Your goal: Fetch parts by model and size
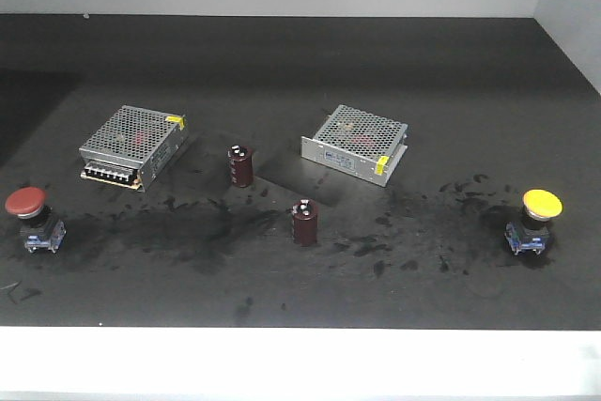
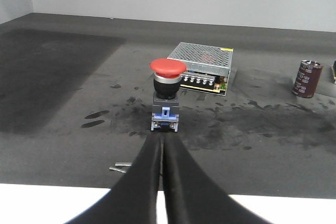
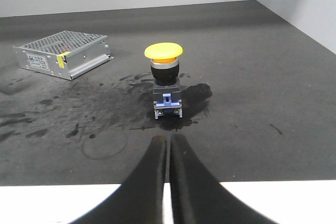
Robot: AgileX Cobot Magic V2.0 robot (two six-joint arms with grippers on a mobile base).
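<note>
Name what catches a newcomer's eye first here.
The red switch at the left end of the table and the yellow switch at its right end pop against the dark, smudged top. The left gripper and right gripper, both shut, each point straight at one switch.

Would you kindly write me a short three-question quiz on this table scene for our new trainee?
1. True or false: the left gripper holds the red mushroom-cap push-button switch.
2. How many dark red cylindrical capacitors stand on the black table?
3. The yellow mushroom-cap push-button switch stands just ahead of which one? A. the left gripper B. the right gripper
Key: 1. False; it is shut and empty. 2. Two. 3. B.
</note>
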